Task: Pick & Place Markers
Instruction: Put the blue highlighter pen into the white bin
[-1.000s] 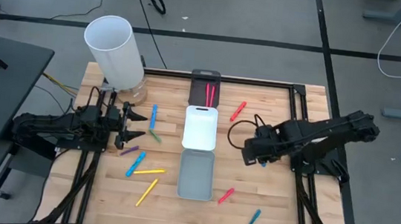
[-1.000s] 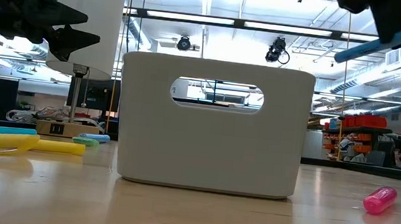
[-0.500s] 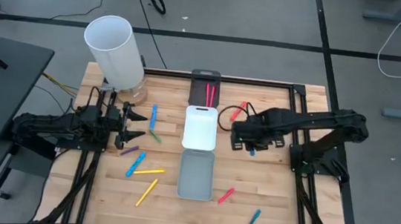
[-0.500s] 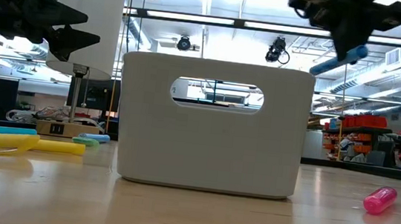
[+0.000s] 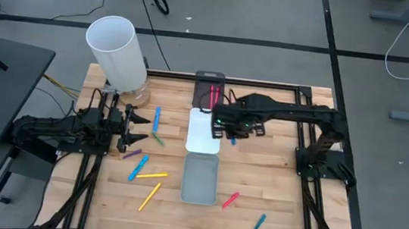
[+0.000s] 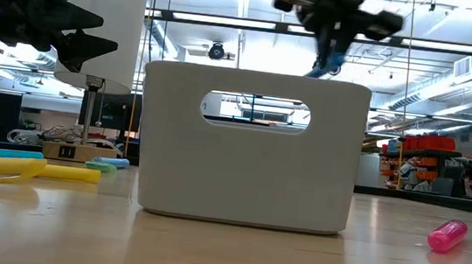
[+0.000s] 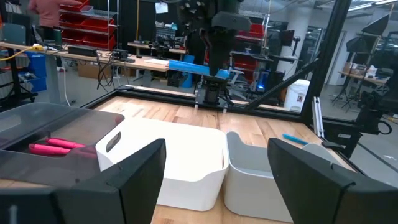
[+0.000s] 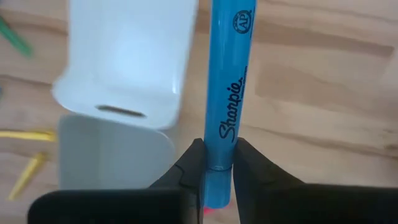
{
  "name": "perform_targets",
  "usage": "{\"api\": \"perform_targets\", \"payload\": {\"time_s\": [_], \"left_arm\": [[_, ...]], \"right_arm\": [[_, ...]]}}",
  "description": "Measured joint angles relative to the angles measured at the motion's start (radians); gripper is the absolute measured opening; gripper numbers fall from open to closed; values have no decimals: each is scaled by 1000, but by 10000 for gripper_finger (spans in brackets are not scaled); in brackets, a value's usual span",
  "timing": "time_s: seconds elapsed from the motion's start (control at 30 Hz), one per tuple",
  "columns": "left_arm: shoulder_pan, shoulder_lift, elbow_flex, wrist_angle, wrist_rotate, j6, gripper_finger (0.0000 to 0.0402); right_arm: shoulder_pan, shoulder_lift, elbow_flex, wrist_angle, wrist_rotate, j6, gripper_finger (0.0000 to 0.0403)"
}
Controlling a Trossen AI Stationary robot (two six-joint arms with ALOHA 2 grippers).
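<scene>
High view, right hand: the right hand (image 5: 227, 126) is closed on a blue plastic marker pen (image 5: 233, 139), just past the edge of the white plastic tray (image 5: 204, 136).
High view, left hand: the left hand (image 5: 140, 126) waits open; loose markers lie near it on the wooden counter (image 5: 280, 191).
High view, trays: the black tray (image 5: 210, 79) beyond the right hand holds two pink markers (image 5: 213, 96); the grey tray (image 5: 200, 179) looks empty.
Low view: the hand hangs above the white tray; a pink marker (image 6: 447, 235) lies off to one side.
Right wrist view, grip: the fingers (image 8: 192, 165) pinch the pen near one end.
Handling: it looks light, stiff and smooth, so it may slip; the middle seems a safer hold.
</scene>
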Motion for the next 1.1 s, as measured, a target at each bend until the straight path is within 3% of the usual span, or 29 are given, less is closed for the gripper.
{"api": "perform_targets", "payload": {"time_s": [0.53,1.1], "left_arm": [[0,0,0,0,0,0,288],[0,0,0,0,0,0,288]], "right_arm": [[-43,224,318,-5,0,-30,48],[-47,254,314,-20,14,-16,48]]}}
